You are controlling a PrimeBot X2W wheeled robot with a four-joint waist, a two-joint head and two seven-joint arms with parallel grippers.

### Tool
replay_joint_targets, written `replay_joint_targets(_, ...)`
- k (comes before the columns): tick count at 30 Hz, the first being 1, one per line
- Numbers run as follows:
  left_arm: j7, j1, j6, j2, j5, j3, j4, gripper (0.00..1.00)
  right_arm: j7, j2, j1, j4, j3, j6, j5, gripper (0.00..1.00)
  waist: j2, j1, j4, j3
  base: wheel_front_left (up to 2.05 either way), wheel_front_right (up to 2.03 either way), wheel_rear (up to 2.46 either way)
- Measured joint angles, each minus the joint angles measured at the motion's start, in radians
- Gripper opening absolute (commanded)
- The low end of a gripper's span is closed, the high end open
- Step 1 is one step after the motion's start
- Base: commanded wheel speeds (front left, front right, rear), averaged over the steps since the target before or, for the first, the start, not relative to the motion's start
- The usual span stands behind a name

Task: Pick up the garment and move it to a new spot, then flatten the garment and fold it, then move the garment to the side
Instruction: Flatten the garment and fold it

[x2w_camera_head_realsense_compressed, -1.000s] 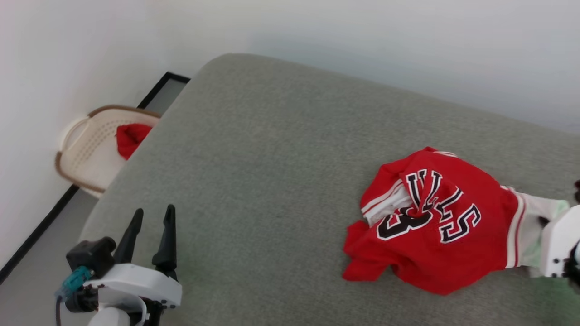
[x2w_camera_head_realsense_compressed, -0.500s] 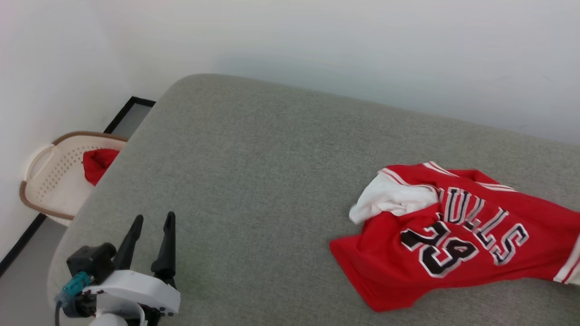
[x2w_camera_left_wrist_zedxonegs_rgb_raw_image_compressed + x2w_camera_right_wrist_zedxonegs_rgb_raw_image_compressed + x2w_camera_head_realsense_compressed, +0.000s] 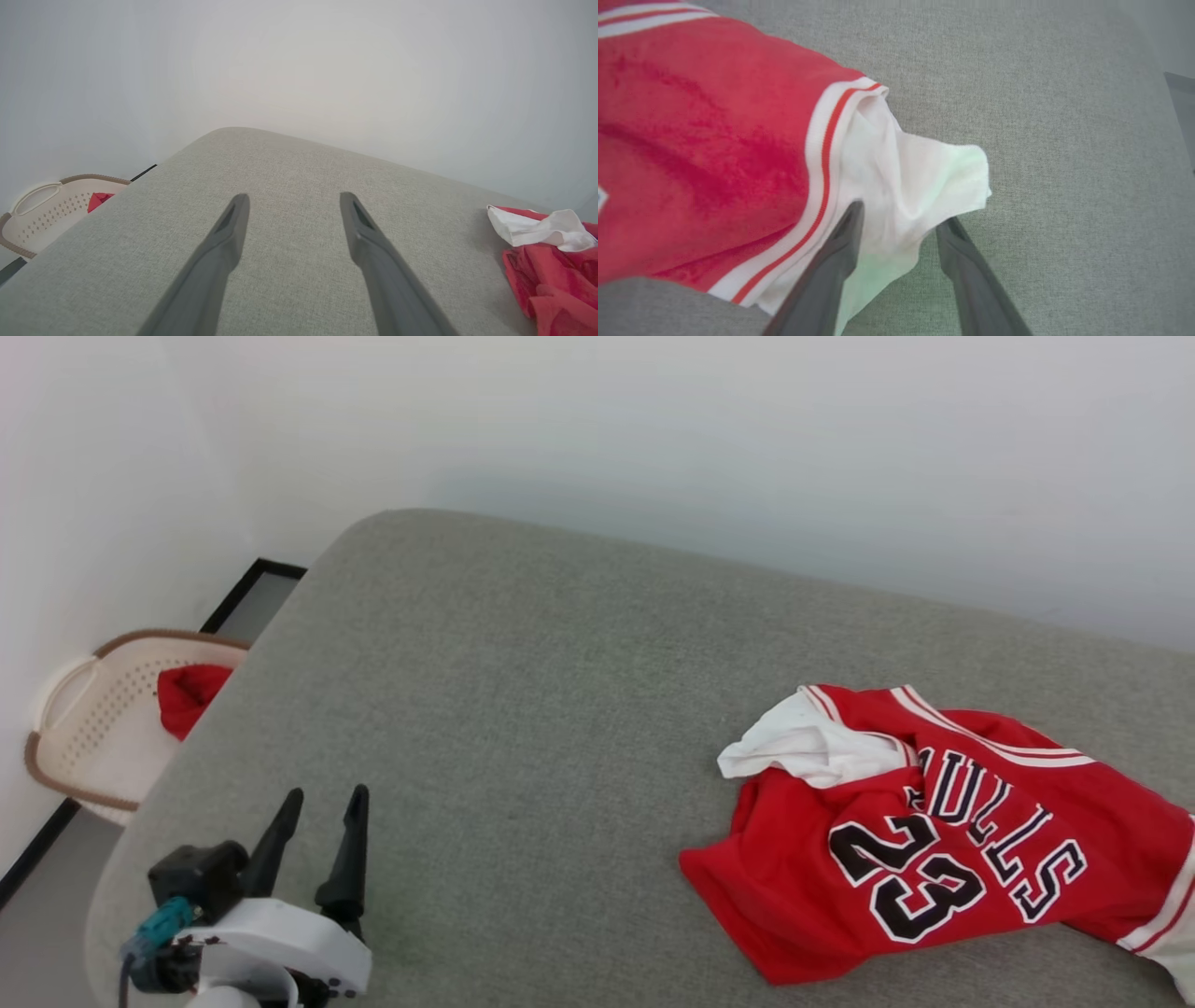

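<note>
The garment, a red jersey with black "BULLS" and 23, lies partly spread on the right of the grey cushion. One white sleeve is bunched at its upper left. In the right wrist view my right gripper stands open, and the garment's other white sleeve lies loose between its fingers on the cushion. My left gripper is open and holds nothing at the lower left, far from the garment. In the left wrist view that gripper hovers over bare cushion, with the garment at the right edge.
A cream basket with a plain red cloth sits on the floor left of the cushion, against the white wall. The cushion's rounded corner and left edge drop to the floor there. Bare cushion lies between my left gripper and the garment.
The head camera has shifted. The garment went from a crumpled heap to a stretched-out shape with its lettering readable. My right gripper's jaws have parted from the sleeve. The left gripper has stayed open.
</note>
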State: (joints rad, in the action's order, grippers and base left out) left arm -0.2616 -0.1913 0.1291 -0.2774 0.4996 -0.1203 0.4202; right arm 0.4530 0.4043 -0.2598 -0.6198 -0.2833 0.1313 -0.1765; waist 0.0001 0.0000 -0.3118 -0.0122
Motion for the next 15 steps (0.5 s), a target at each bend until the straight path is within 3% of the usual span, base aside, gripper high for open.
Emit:
replay_joint_targets(7,0.000,0.015,-0.002,-0.028,0.008,0.025,0.001,1.00,-0.015,-0.018,-0.016,0.012,0.036,0.000,0.004,1.00,0.0000,0.0000,0.043,0.030,0.00,0.00,0.00)
replay_joint_targets(15,0.000,0.040,-0.009,-0.045,0.008,0.045,-0.026,1.00,-0.089,-0.035,-0.012,0.156,0.099,0.000,-0.025,1.00,-0.0001,0.0000,0.124,0.060,0.00,0.00,0.00)
